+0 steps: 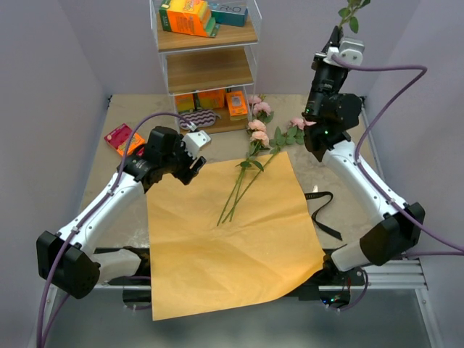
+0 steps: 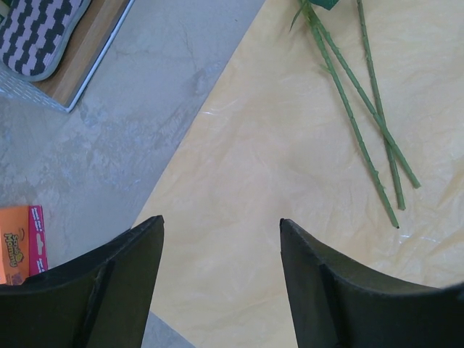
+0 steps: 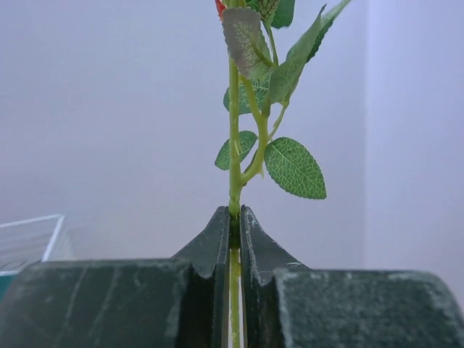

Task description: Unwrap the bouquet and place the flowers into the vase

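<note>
The orange paper sheet (image 1: 232, 239) of the bouquet lies spread flat on the table, with the black ribbon (image 1: 322, 210) beside its right edge. Several flowers (image 1: 250, 163) lie across its top edge, heads (image 1: 257, 130) toward the shelf. My left gripper (image 1: 190, 170) (image 2: 221, 225) hovers open over the paper (image 2: 290, 167) near its upper left edge, the green stems (image 2: 362, 123) ahead to the right. My right gripper (image 1: 336, 36) (image 3: 234, 214) is raised high at the back right, shut on one upright flower stem (image 3: 233, 145) with leaves (image 1: 353, 11). The vase is out of view.
A wire shelf rack (image 1: 206, 51) with coloured boxes stands at the back centre, a striped pouch (image 1: 197, 118) (image 2: 40, 29) on its lowest level. A pink and orange packet (image 1: 123, 138) (image 2: 22, 243) lies on the table left of my left gripper.
</note>
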